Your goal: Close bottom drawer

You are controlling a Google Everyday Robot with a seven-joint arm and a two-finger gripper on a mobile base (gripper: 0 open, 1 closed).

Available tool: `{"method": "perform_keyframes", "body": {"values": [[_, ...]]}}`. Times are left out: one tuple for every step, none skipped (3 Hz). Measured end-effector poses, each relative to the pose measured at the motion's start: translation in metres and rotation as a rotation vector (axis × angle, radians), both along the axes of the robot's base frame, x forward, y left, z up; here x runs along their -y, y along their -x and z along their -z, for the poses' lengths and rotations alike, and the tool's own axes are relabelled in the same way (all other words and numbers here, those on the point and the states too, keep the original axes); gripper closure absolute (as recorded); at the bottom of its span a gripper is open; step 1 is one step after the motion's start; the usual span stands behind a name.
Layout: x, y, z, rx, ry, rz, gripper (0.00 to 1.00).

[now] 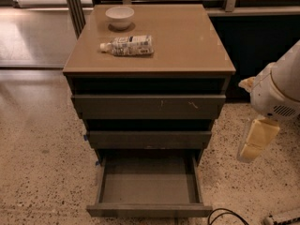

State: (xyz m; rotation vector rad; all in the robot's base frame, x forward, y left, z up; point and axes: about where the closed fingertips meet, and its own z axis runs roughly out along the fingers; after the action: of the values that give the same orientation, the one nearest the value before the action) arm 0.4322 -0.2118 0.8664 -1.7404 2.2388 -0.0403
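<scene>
The bottom drawer [149,210] is pulled far out of the tan-topped cabinet [187,41]. It is a shallow dark grey-brown box, and its inside shows nothing in it. Above it sit the middle drawer front [149,138] and the top drawer front [148,107], which has small white scratches. My gripper [255,142] hangs from the white arm [279,90] to the right of the cabinet, about level with the middle drawer and apart from it. It touches nothing.
A white bowl [120,17] and a plastic bottle lying on its side [127,46] rest on the cabinet top. A black cable [225,215] lies on the speckled floor at the drawer's front right. A dark wall panel stands behind the arm.
</scene>
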Motion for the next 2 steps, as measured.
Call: {"method": "perform_keyframes", "body": {"values": [[0.003,0.0,0.036,-0.01,-0.057,-0.003,0.0],[0.005,0.004,0.072,-0.05,-0.12,-0.005,0.0]]}}
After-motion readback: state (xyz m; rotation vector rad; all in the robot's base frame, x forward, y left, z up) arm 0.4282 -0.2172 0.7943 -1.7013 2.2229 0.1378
